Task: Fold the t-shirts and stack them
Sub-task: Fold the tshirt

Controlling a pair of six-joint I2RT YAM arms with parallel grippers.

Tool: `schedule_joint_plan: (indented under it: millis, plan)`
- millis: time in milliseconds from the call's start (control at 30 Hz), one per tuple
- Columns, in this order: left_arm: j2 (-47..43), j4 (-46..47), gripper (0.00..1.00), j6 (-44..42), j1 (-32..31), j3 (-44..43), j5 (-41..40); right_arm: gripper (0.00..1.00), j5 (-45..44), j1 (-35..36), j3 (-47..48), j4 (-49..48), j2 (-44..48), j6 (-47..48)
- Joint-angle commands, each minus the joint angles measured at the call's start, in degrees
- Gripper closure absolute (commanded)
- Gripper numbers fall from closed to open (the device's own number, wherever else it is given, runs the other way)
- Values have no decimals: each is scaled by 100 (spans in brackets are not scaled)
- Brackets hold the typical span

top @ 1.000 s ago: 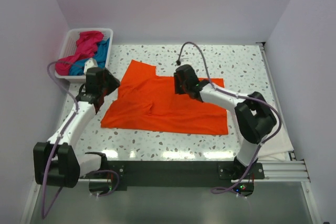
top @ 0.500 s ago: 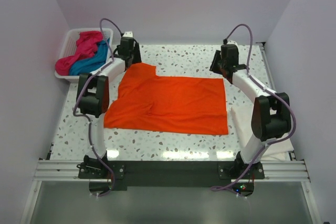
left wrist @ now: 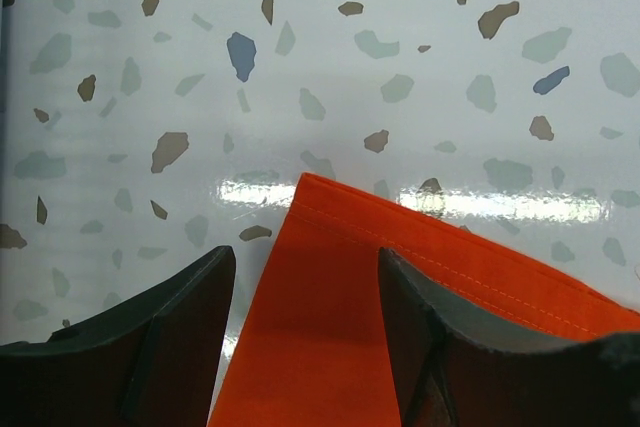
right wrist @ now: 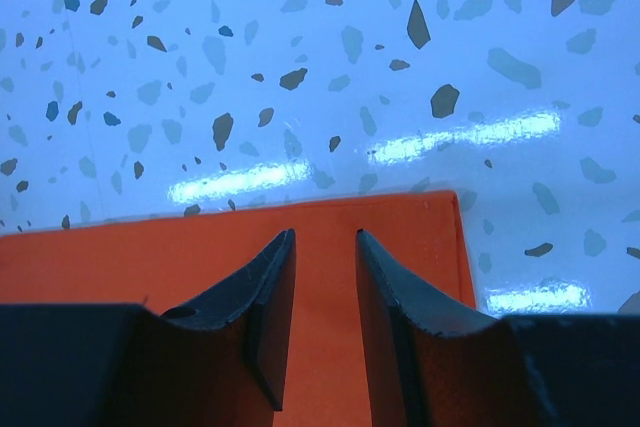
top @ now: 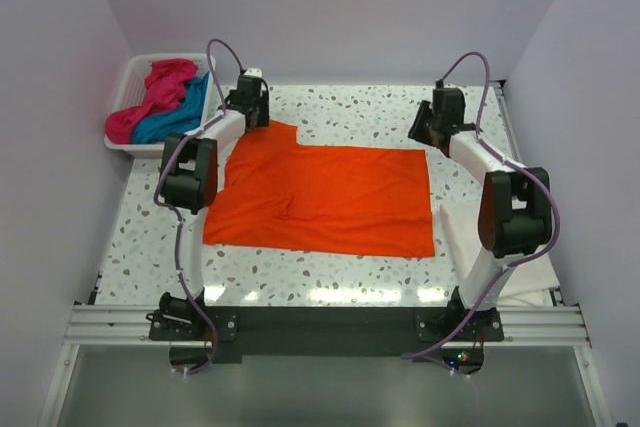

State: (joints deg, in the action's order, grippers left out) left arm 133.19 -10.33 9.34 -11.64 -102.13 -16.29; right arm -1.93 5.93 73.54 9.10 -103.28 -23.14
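Observation:
The orange t-shirt (top: 325, 197) lies spread flat on the speckled table. My left gripper (top: 250, 107) hangs over its far left corner; in the left wrist view the jaws are open (left wrist: 305, 257) with the orange corner (left wrist: 330, 287) between them. My right gripper (top: 428, 125) hangs over the far right corner; its jaws are open (right wrist: 326, 237) above the orange cloth (right wrist: 400, 237), gripping nothing. The magenta-pink t-shirt (top: 150, 97) and teal-blue t-shirt (top: 178, 112) lie bunched in the basket.
The white slatted basket (top: 125, 142) stands at the far left corner of the table. A white cloth (top: 500, 247) lies at the right edge beside the orange shirt. Walls close the table in on the left, back and right.
Both arms swung from the shirt's left edge and middle to its far corners over the last second. The orange shirt's far right area still lies flat. Little moved in the last half second.

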Motion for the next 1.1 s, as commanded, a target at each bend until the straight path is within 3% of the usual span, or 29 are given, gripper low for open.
schedule_joint_plan:
  millis: [0,467,633,867,1067]
  plan:
    - [111,189,36,-231,48,-246,-120,66,123,4,-129,-356,-60,-51]
    - [753,-558,46,-205,65,-1266,381,66,61,-92,-173,-286,-113,55]
    - [762,-663,60,-100,65,-1248,504,67,79,-119,-156,-225,-174,55]
    - [586,-585,90,-38,65,-1169,584,67,167,-136,-42,-111,-271,81]
    - [253,-365,100,41,83,-1125,522,66,158,-145,178,162,-473,151]
